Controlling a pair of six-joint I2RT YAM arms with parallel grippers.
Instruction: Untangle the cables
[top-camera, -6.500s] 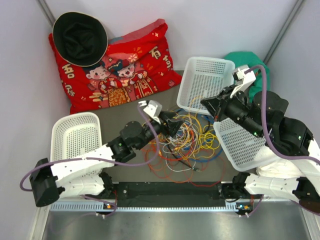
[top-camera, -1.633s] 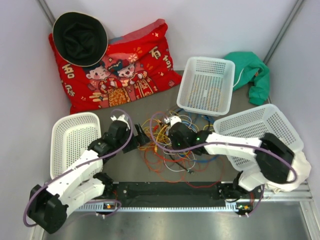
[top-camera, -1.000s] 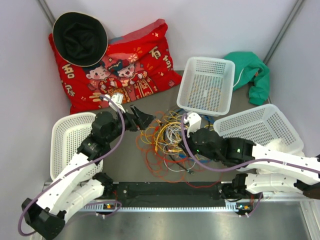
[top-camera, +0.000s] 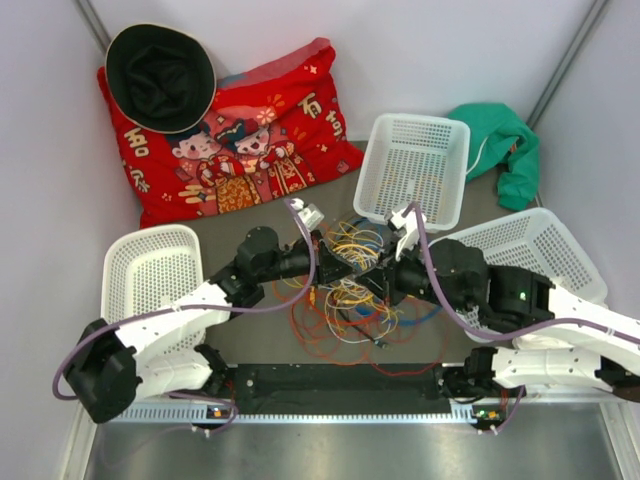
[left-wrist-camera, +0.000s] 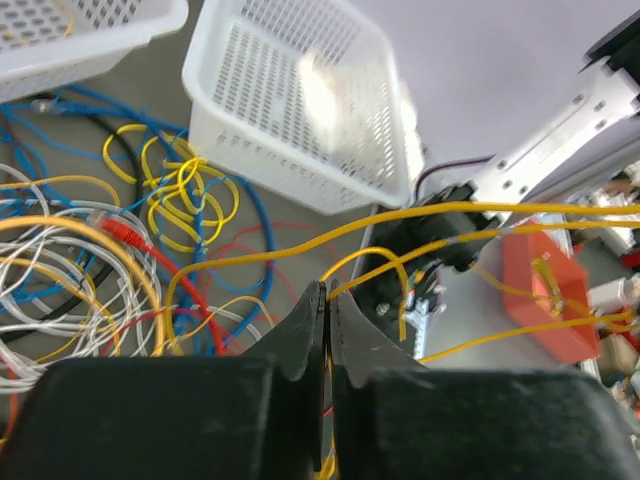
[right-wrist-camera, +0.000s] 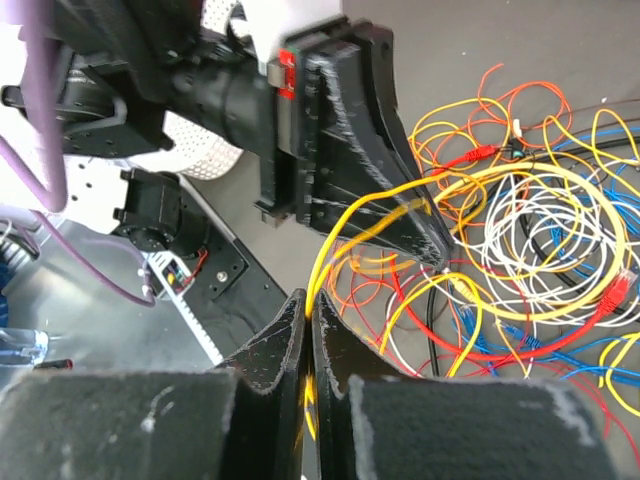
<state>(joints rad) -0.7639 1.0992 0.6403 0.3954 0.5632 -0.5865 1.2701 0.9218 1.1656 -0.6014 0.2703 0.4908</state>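
The cables (top-camera: 345, 292) lie as a tangled heap of yellow, orange, red, white, blue and black wires in the middle of the table. My left gripper (top-camera: 350, 268) reaches over the heap from the left. In the left wrist view it (left-wrist-camera: 327, 295) is shut on a yellow cable (left-wrist-camera: 500, 209) that stretches away to the right. My right gripper (top-camera: 373, 281) comes in from the right, tip to tip with the left one. It (right-wrist-camera: 310, 305) is shut on a yellow cable (right-wrist-camera: 336, 243) that arcs up to the left gripper's black fingers (right-wrist-camera: 400, 215).
Three white mesh baskets stand around the heap: one at the left (top-camera: 150, 270), one at the back (top-camera: 415, 165) and one at the right (top-camera: 520, 250). A red cushion (top-camera: 250, 130), a black hat (top-camera: 160, 75) and a green cloth (top-camera: 500, 140) lie at the back.
My left gripper has moved down and slightly toward the front and gone from open to shut on a yellow cable. The right arm has lowered and shifted left and toward the front, still shut.
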